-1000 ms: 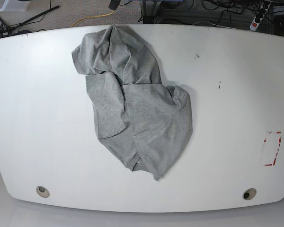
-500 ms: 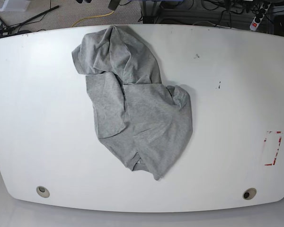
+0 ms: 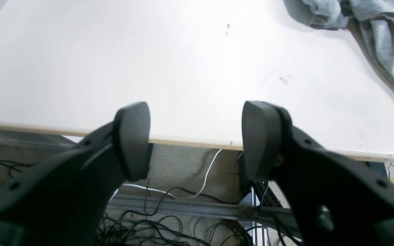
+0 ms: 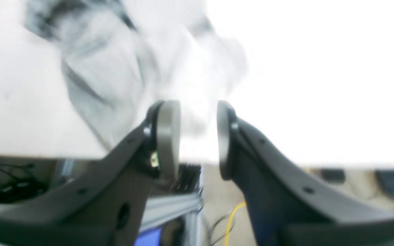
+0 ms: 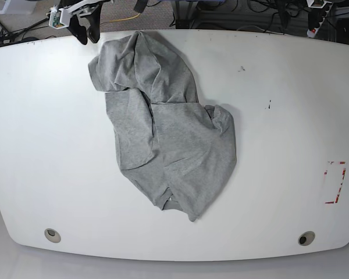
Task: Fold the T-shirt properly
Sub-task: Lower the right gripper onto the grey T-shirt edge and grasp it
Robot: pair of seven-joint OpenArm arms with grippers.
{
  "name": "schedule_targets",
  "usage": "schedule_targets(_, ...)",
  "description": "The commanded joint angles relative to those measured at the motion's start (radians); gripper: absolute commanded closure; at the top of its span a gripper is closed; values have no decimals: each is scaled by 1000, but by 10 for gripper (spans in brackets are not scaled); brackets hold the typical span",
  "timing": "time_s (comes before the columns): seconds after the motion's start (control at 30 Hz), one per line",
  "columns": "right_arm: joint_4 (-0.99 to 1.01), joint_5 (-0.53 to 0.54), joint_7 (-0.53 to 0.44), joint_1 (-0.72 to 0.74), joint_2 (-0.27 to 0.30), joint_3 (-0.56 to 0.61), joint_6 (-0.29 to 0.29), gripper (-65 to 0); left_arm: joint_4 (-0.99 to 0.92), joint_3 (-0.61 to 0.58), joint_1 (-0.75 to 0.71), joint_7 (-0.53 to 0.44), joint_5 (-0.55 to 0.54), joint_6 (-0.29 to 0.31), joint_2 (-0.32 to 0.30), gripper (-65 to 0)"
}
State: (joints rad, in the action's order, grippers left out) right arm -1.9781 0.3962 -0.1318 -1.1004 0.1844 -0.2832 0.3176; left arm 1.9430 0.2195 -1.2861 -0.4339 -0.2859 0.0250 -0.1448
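The light grey T-shirt [image 5: 163, 133] lies crumpled on the white table [image 5: 279, 145], running from the far edge down to the middle front. My right gripper [image 5: 87, 34] hovers at the table's far left edge, just left of the shirt's top. In the blurred right wrist view the right gripper [image 4: 196, 136] is open with nothing between the pads, and the T-shirt [image 4: 108, 75] lies ahead of it. My left gripper [image 3: 197, 136] is open and empty over the table's edge, with a corner of the T-shirt [image 3: 381, 34] far off at the upper right.
Two round cable holes [image 5: 52, 235] [image 5: 306, 238] sit near the front edge. A red-marked patch [image 5: 335, 183] lies at the right side. Small dark specks [image 5: 269, 105] mark the tabletop. Cables and a metal frame [image 3: 183, 205] lie below the far edge.
My right gripper has come into the base view at the far left, next to the shirt's top. The T-shirt has not moved.
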Motion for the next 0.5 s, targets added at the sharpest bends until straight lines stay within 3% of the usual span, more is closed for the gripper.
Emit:
schedule_targets(0.0, -16, 7, -27, 61, 56, -6, -5, -168, 26, 5, -3, -26, 1, -1, 30, -390)
schedule_targets(0.13, -16, 5, -9, 150, 69, -3, -5, -173, 26, 8, 3, -27, 3, -1, 52, -390)
schedule_targets(0.47, -17, 8, 372, 463, 100, -4, -2, -173, 26, 2, 0, -27, 1, 0, 52, -390)
